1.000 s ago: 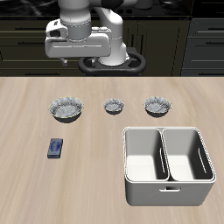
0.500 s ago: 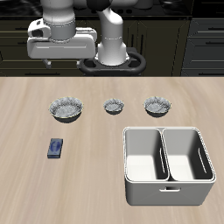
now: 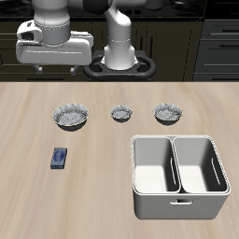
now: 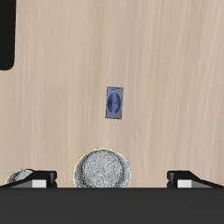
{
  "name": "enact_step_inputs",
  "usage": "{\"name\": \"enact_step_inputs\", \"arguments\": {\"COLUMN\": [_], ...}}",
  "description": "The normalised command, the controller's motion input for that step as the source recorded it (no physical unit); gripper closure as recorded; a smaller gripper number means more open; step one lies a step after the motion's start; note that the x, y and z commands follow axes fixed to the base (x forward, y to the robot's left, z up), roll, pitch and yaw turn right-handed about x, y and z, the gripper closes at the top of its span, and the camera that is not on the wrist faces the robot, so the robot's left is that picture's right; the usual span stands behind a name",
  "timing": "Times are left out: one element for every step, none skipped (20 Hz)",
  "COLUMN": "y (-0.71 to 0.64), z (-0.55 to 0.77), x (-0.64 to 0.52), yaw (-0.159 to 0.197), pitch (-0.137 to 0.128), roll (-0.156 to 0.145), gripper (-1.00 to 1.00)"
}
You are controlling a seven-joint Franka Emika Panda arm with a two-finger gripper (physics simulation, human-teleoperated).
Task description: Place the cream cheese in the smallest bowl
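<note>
Light falls evenly and brightly over the pale wood-grain desk, seemingly from overhead. Shadows are faint: thin, soft smudges under the grey-white speckled bowls and beside the white two-part bin. The dark cabinets behind stay dim. Everything looks crisp, without glare, blur or edge warping.

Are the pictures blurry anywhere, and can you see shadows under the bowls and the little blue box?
Exterior view: sharp all over, even light, no glare; only faint soft shadows under the three bowls, the smallest bowl included, and under the cream cheese. Wrist view: also sharp; the cream cheese casts almost no shadow, and the gripper fingertips show dark at the edge.
</note>
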Motion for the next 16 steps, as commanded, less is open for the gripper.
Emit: {"name": "enact_step_inputs", "arguments": {"y": [-0.17, -0.1, -0.18, 0.11, -0.18, 0.1, -0.12, 0.09, -0.06, -0.17, 0.15, -0.12, 0.15, -0.12, 0.0, 0.1], "z": [0.1, 0.1, 0.12, 0.07, 0.11, 0.09, 0.13, 0.06, 0.1, 0.02, -0.01, 0.13, 0.04, 0.16, 0.06, 0.07], "x": [0.2, 0.24, 0.24, 0.22, 0.26, 0.24, 0.25, 0.26, 0.27, 0.3, 0.26, 0.19, 0.19, 0.19, 0.21, 0.07], "yaw": [-0.069, 0.011, 0.042, 0.022, 0.007, -0.008, 0.034, 0.024, 0.075, -0.002, 0.037, 0.039, 0.002, 0.095, -0.102, 0.063], "pitch": [-0.008, 0.0, -0.017, -0.007, 0.017, -0.036, -0.029, -0.029, -0.032, 0.009, 0.056, -0.063, 0.034, -0.073, 0.054, -0.036], "roll": [-0.031, -0.012, -0.049, 0.017, -0.028, -0.009, -0.007, 0.028, 0.044, -0.063, 0.157, -0.035, 0.173, -0.032, 0.102, 0.06], "gripper": [-1.0, -1.0, -1.0, -1.0, -1.0, -1.0, -1.0, -1.0, -1.0, -1.0, -1.0, -1.0, -1.0, -1.0, -1.0, -1.0]}}
